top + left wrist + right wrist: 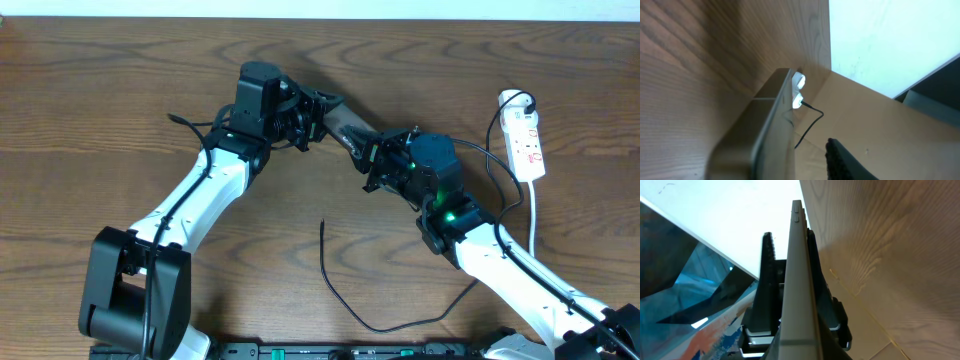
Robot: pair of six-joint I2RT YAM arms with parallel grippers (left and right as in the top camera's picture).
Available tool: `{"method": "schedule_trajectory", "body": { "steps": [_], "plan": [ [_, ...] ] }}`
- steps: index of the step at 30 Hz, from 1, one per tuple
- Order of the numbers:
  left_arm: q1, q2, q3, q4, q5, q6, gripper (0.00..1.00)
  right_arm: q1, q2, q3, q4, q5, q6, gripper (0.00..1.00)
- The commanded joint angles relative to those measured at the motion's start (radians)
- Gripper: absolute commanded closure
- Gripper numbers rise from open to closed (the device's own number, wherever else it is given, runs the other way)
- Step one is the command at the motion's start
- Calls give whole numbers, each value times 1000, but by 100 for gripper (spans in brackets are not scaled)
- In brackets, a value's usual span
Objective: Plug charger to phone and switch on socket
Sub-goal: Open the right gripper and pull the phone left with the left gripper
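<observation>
The phone (345, 128) was held off the bench (100, 100), at the upper centre of the overhead frame, between the two arms. The right pincer (368, 155) was clamped on its lower-right end. In the right wrist view the phone stood edge-on, with a black finger (767, 280) pressed against each face. The left pincer (318, 112) sat at the phone's upper-left end. In its own view only one dark finger (840, 160) showed, beside the phone's edge, so whether it had a grip could not be told.

The charger (335, 285) lay loose on the bench at lower centre, its free end (322, 223) pointing up the frame and well apart from the phone. The cable ran off right towards the socket (527, 140), which lay at the right edge of the frame.

This looked like a handover or a re-grip of the phone. To do it well, one pincer should probably hold the flat faces firmly before the other let go. That hold should leave the port end bare and turned towards the free end of the cable. A weak hold on glossy faces could slip or twist when the plug was pushed in. The freed pincer would then need to take the cable close behind its tip, so the tip stayed stiff and lined up.
</observation>
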Motion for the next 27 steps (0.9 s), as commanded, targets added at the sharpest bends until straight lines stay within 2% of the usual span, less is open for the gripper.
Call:
{"method": "schedule_trajectory", "body": {
  "steps": [1,3,5,14,15,16,17,18,27],
  "plan": [
    [-1,-22,28,3,-9,8,75,18,-10,15,13,7,11,99],
    [-1,-22,28,3,-9,8,81,17,-10,15,13,7,11,99],
    [-1,-22,28,3,-9,8,92,17,-10,15,13,7,11,99],
    [-1,-22,28,3,-9,8,92,17,-10,15,13,7,11,97],
    [-1,-22,28,3,-9,8,93,17,-10,15,15,7,11,82],
    [-1,-22,28,3,-9,8,93,17,-10,15,16,7,11,55],
    [-1,-22,28,3,-9,8,92,17,-10,15,16,6,10,45],
    [-1,-22,28,3,-9,8,92,17,-10,15,15,6,11,41],
    [25,-22,28,3,-9,22,93,16,-10,15,15,6,-29,25]
  ]
}}
